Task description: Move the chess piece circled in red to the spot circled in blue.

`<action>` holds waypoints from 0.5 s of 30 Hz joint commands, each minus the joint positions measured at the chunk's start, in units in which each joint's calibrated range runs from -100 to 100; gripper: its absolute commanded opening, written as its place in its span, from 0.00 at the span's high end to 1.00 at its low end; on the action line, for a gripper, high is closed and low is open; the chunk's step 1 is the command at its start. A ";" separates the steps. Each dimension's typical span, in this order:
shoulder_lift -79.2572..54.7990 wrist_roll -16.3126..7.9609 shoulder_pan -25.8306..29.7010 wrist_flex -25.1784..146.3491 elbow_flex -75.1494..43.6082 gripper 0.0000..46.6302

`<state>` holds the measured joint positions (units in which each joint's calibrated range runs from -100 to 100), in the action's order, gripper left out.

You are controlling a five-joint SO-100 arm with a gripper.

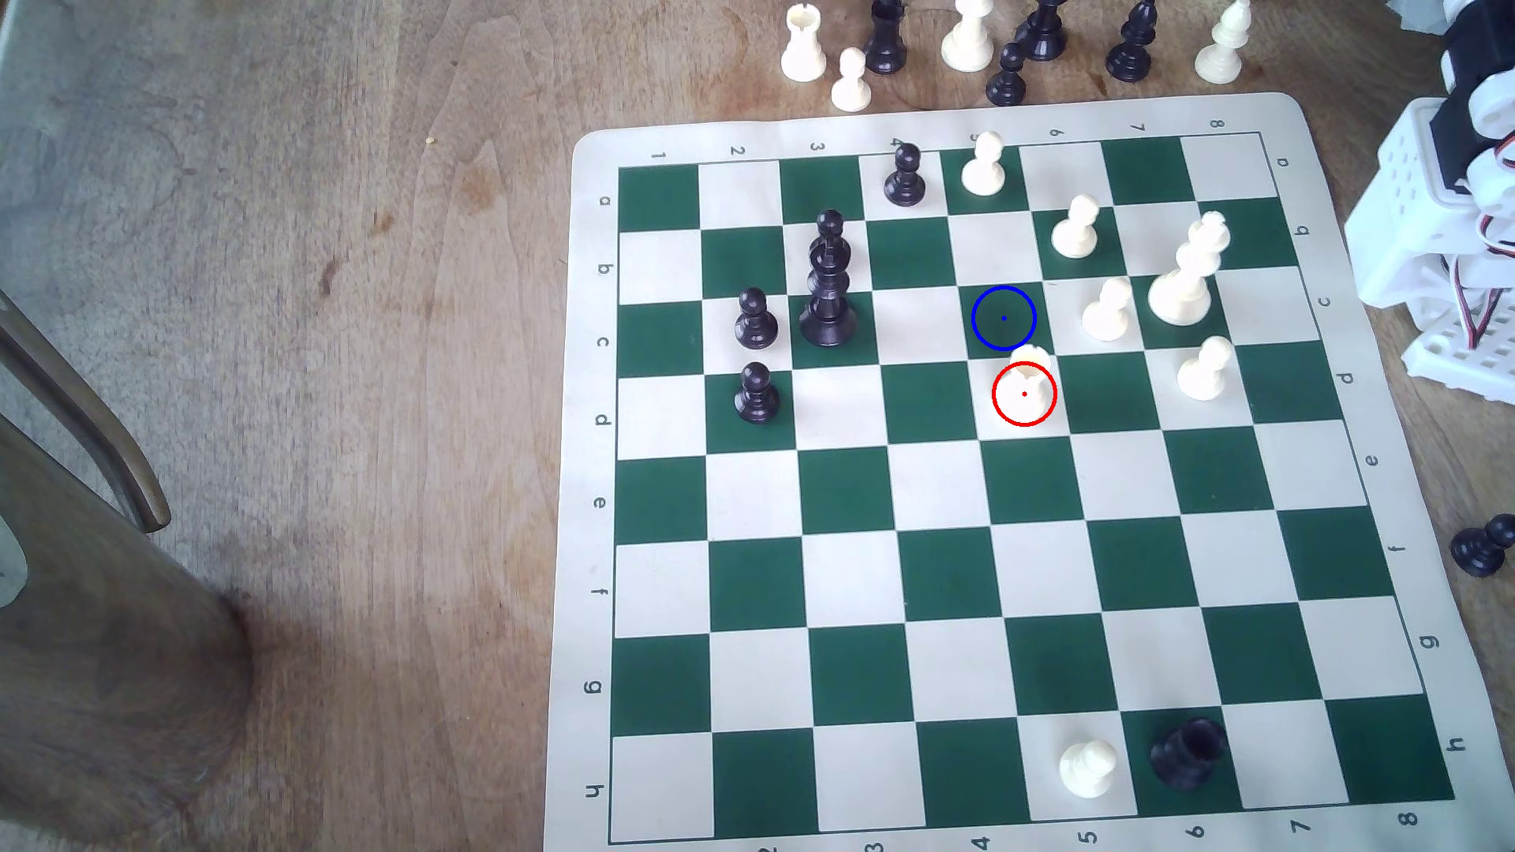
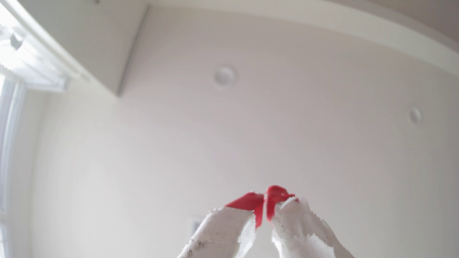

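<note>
Right in front of your wrist camera you see the gripper (image 2: 265, 206), its red tips pressed together with nothing between them, the fingers (image 2: 223, 233) wrapped in white cloth and aimed up at a pale ceiling (image 2: 273, 124). Take the white rook (image 1: 1029, 381) as your landmark: it stands upright on a cream square of the chess board (image 1: 1025, 508), inside the red ring. The blue-ringed dark green square (image 1: 1003, 318) lies just beyond the rook, on the next square toward the far edge of the board, and it is bare. Toward the exterior view's right of the rook you have four white pawns and the tall white king (image 1: 1185, 274). Well to the rook's other side stand the black king (image 1: 828, 287) and black pawns. The arm's white base (image 1: 1443, 229) sits on the table (image 1: 328, 328) off the board's far right corner.
</note>
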<state>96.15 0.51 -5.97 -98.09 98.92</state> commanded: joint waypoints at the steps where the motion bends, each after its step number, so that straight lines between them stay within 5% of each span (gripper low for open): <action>1: -0.39 0.24 0.07 -1.42 0.90 1.00; 15: -0.39 0.24 1.63 45.51 -34.27 1.00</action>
<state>96.06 0.46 -4.87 -66.77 73.79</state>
